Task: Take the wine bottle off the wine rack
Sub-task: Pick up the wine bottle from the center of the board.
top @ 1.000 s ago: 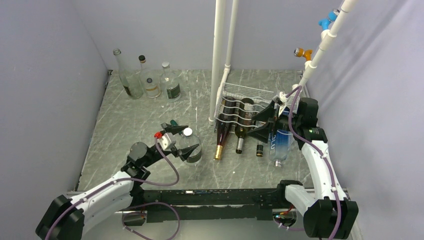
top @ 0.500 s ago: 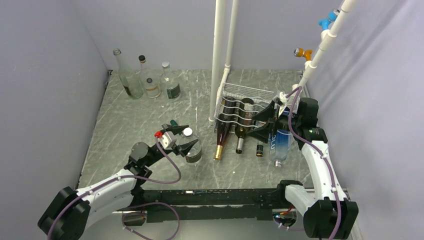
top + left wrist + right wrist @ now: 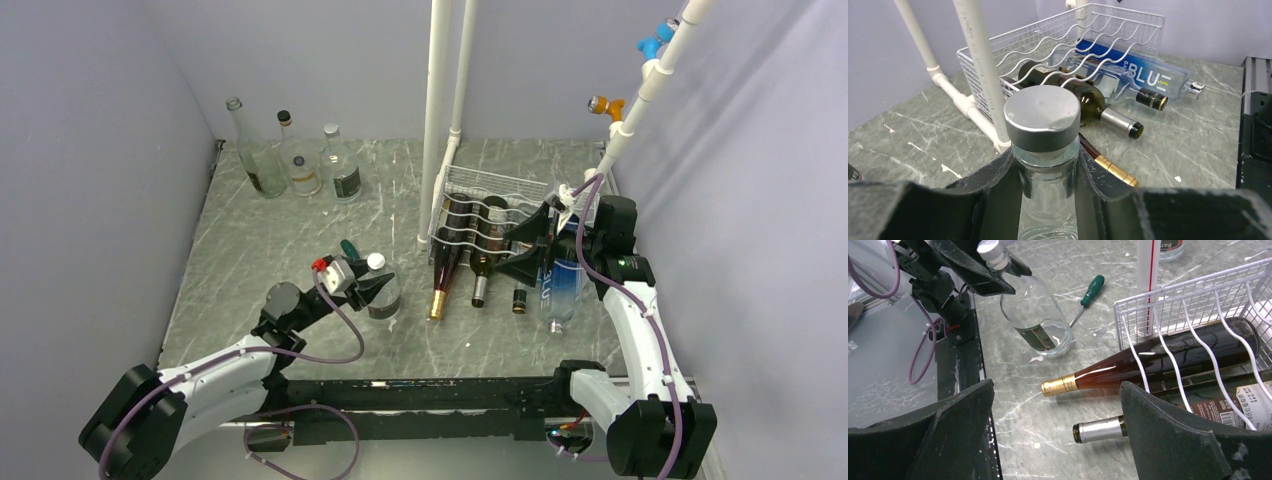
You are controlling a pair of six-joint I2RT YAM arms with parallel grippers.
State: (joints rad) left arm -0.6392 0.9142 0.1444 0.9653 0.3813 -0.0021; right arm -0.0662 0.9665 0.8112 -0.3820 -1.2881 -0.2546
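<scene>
The white wire wine rack [image 3: 500,190] stands right of centre, with several bottles lying in it, necks toward me. A dark wine bottle with gold foil [image 3: 1128,365], a green one with a silver cap [image 3: 1098,430] and a clear blue-labelled bottle [image 3: 1148,77] all show. My left gripper [image 3: 1045,160] is shut on the neck of a clear glass bottle [image 3: 1042,117], just below its silver cap. This bottle [image 3: 384,297] stands upright on the table, left of the rack. My right gripper [image 3: 1058,405] hangs open over the rack's front, above the bottle necks, touching nothing.
Three clear bottles [image 3: 300,160] stand at the back left. Two white pipes [image 3: 440,120] rise beside the rack's left edge. A green-handled screwdriver [image 3: 1088,295] lies on the table behind the clear bottle. Grey walls close in on both sides.
My left gripper's jaws have closed from wide open onto the clear bottle's neck. The right arm has not moved.
</scene>
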